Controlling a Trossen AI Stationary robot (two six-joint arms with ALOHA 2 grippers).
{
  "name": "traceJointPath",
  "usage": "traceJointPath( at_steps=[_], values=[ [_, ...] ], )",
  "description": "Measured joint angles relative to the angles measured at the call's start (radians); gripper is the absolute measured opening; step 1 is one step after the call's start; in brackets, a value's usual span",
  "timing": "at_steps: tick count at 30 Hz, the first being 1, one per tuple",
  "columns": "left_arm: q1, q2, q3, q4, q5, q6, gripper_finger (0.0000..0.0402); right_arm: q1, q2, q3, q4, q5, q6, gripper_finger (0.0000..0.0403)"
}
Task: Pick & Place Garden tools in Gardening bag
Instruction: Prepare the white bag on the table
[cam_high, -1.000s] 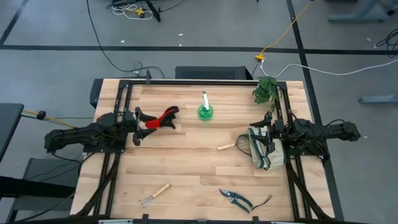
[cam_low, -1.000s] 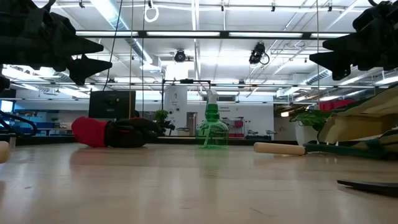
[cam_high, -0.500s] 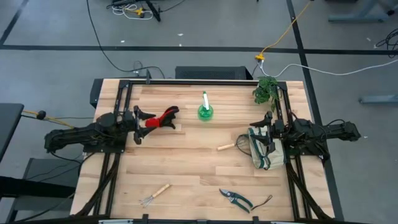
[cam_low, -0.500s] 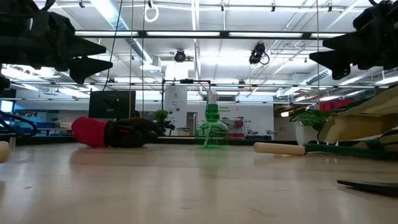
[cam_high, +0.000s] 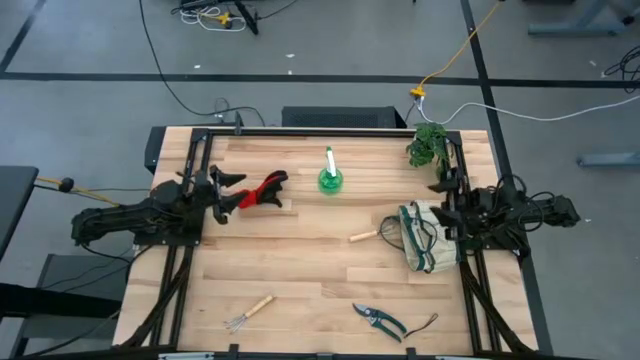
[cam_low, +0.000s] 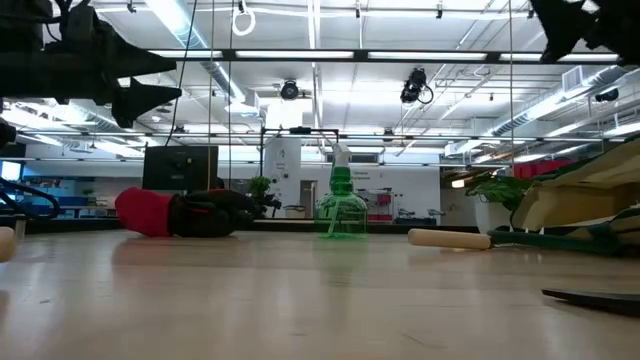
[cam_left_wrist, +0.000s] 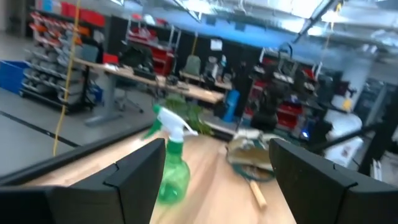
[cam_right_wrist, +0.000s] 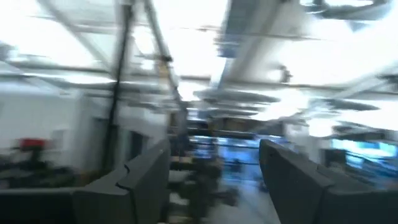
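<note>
While the red-and-black glove lies just right of the left gripper (cam_high: 226, 190), whose fingers stand apart above the table, the right gripper (cam_high: 441, 199), fingers also spread, hovers raised beside the gardening bag (cam_high: 422, 237).

We could read no text, label, brand, number or sign anywhere; the distant wall signs behind the table were too blurred for us to make out.

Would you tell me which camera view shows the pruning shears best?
The high view: the pruning shears lie whole on the table's near edge, teal handles plain. In the low view only a dark sliver at the right edge may be them. Neither wrist view shows them.
</note>
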Motion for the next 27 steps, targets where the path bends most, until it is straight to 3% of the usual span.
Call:
traceJointPath(
  at_steps=[8, 14, 20, 24, 27],
  values=[
    [0.0, 0.0, 0.0, 0.001, -0.045, 0.0, 0.0291, 0.0, 0.001, 0.0, -0.026, -0.281, 0.059, 0.0247],
    [0.0, 0.0, 0.0, -0.003, -0.044, 0.0, 0.0291, 0.0, 0.001, 0.0, -0.04, -0.365, 0.116, 0.0247],
    [0.0, 0.0, 0.0, -0.004, -0.044, -0.001, 0.0291, 0.0, 0.002, 0.0, 0.016, -0.255, 0.142, 0.0247],
    [0.0, 0.0, 0.0, -0.004, -0.044, -0.001, 0.0291, 0.0, 0.03, 0.029, 0.071, 0.048, 0.217, 0.0247],
    [0.0, 0.0, 0.0, -0.004, -0.045, -0.001, 0.0291, 0.0, 0.097, 0.127, -0.144, 0.185, 0.315, 0.0247]
  ],
)
